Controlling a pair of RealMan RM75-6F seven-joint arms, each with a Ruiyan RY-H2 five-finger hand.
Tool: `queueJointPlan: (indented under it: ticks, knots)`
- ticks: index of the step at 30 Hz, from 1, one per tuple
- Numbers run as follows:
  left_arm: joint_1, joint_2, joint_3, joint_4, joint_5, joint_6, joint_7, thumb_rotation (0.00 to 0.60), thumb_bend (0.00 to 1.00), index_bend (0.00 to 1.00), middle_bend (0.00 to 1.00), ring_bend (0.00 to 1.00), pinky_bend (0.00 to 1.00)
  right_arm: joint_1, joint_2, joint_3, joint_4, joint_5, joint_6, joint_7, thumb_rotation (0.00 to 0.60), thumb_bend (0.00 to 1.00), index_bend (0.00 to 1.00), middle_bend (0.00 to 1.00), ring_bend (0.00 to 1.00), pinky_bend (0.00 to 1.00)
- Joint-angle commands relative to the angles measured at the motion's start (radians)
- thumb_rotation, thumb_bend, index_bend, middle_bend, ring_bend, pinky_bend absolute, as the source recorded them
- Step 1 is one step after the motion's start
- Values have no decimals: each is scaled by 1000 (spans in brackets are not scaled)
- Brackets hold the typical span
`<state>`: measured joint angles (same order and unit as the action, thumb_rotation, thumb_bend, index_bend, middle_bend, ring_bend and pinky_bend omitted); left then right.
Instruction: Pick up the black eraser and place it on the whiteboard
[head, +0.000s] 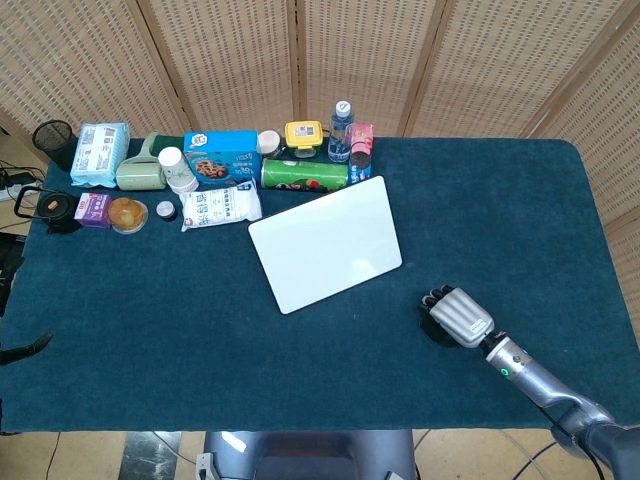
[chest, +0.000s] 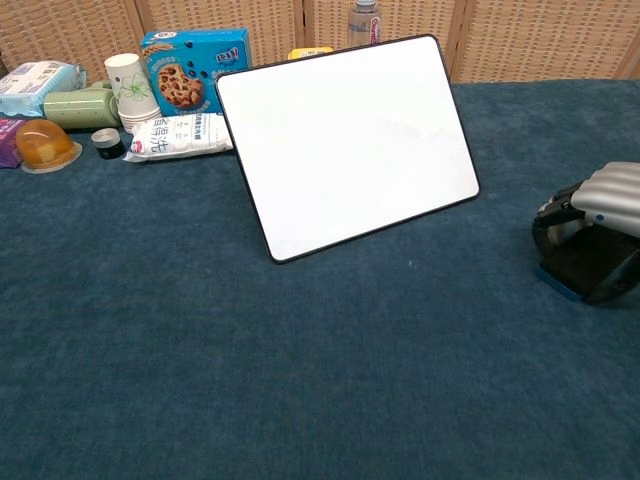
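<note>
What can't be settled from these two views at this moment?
- Black eraser: mostly covered by the right hand in chest view, hidden under it in head view; a firm grip or lift is unclear.
- Right hand: cut by the chest view's right edge.
- Left hand: cut by the head view's left edge.

The black eraser (chest: 583, 262), blue along its bottom edge, lay on the surface under curled fingers, well right of the whiteboard (chest: 345, 143), which was propped at a tilt, white, dark-rimmed.

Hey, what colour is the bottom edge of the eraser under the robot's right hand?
Blue, beneath the black eraser body; the chest view shows it best.
</note>
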<state>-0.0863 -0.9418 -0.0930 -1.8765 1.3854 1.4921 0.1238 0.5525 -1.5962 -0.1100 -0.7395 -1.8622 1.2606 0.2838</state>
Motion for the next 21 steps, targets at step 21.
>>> queueJointPlan:
  ticks: [21]
  knots:
    - [0, -1, 7, -6, 9, 0, 8, 600, 123, 0, 0, 0, 65, 63, -192, 241, 1, 210, 176, 6, 600, 171, 594, 579, 537, 630]
